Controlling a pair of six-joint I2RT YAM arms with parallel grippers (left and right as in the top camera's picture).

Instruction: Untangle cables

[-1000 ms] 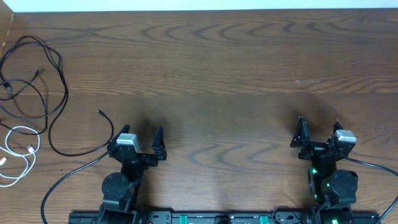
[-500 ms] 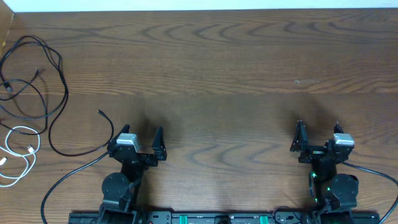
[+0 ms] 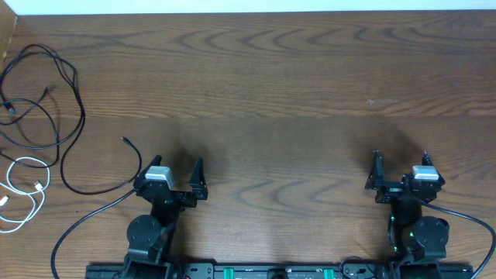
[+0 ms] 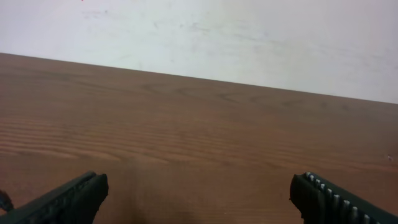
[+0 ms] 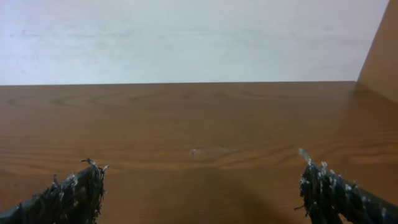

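Note:
Several thin black cables lie in loose loops at the far left of the table in the overhead view. One black cable's plug end lies just up and left of my left gripper. A white cable is coiled below them at the left edge. My left gripper is open and empty near the front left, right of the cables. My right gripper is open and empty near the front right. The left wrist view and the right wrist view show only bare wood between open fingers.
The wooden table runs to a white wall at the back. A thicker black arm cable curves along the front left. A brown side panel stands at the right.
My right gripper has drawn back a little toward the front right. The left arm and the cables have not moved.

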